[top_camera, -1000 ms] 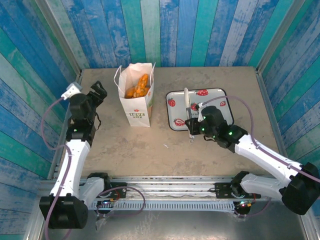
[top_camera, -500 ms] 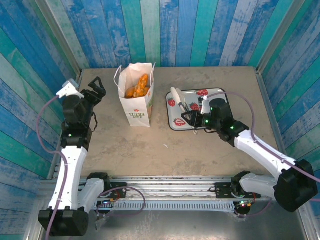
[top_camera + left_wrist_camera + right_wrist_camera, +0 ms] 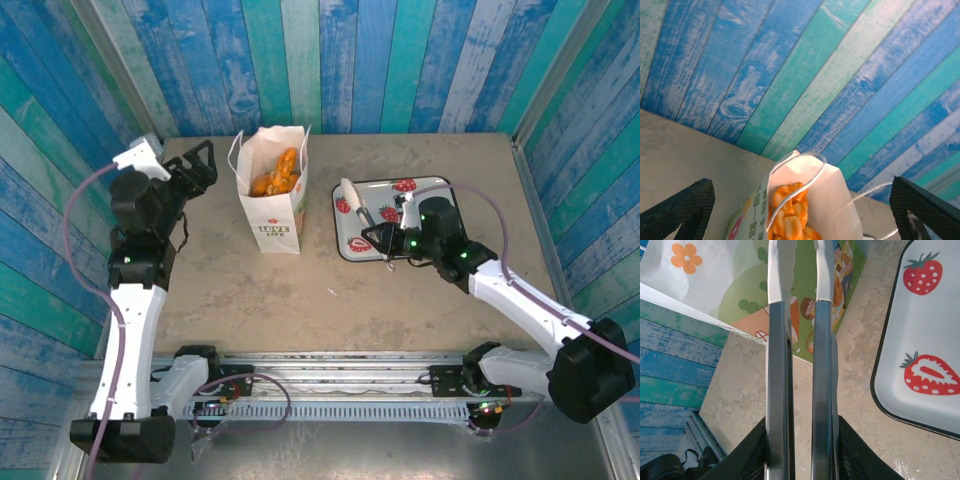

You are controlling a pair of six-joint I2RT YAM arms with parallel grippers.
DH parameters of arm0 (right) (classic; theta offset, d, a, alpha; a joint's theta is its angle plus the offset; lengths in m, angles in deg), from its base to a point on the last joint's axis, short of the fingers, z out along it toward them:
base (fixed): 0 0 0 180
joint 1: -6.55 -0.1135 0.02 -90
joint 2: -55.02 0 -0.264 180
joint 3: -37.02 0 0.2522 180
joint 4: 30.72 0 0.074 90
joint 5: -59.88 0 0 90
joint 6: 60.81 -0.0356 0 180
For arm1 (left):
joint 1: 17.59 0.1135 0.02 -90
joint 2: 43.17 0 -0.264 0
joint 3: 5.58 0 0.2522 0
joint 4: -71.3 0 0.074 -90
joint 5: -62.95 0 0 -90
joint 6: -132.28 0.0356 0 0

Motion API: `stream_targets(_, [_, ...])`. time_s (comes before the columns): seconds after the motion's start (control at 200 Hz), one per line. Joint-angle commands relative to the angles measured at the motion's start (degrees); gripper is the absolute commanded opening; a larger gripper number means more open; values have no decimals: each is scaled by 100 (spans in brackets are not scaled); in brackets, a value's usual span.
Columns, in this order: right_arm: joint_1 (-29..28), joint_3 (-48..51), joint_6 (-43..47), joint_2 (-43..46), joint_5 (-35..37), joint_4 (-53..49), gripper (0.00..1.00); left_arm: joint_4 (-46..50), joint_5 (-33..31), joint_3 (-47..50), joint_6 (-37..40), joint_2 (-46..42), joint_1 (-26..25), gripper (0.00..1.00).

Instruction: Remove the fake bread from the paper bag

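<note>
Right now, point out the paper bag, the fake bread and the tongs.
paper bag (image 3: 275, 215), top external view, printed front face
fake bread (image 3: 276, 178), top external view, orange pieces in the bag's mouth
tongs (image 3: 777, 370), right wrist view, middle of one metal arm

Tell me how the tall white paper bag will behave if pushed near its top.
The tall white paper bag stands upright and narrow on the beige table, so a push near its top would probably tip it. Its thin paper walls likely crumple rather than resist. The golden-orange toy bread inside probably adds only slight steadying weight.
</note>
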Motion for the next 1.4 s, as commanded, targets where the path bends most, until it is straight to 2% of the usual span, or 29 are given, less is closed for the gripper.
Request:
stream_targets(0.0, [45, -139, -32, 203, 15, -59, 31, 857, 260, -413, 712, 411, -205, 94])
stream_targets(0.145, [45, -126, -49, 315, 80, -166, 31, 1439, 44, -1001, 1094, 1189, -433, 94])
stream_targets(0.356, [45, -247, 75, 399, 229, -463, 31, 2119, -770, -1823, 1570, 2313, -996, 94])
stream_targets(0.671, [45, -435, 257, 390, 529, -773, 31, 2561, -1306, -2403, 1733, 3200, -1038, 100])
stream_targets(0.811, [52, -501, 303, 335, 547, -807, 31, 2677, -1520, -2471, 1824, 3430, -1038, 92])
stream_targets(1.132, [45, -496, 297, 260, 556, -795, 30, 2710, -1471, -2707, 1883, 3922, -1039, 70])
stream_targets(1.392, [46, -514, 302, 232, 588, -809, 30, 2648, -1519, -2857, 1827, 4126, -1038, 34])
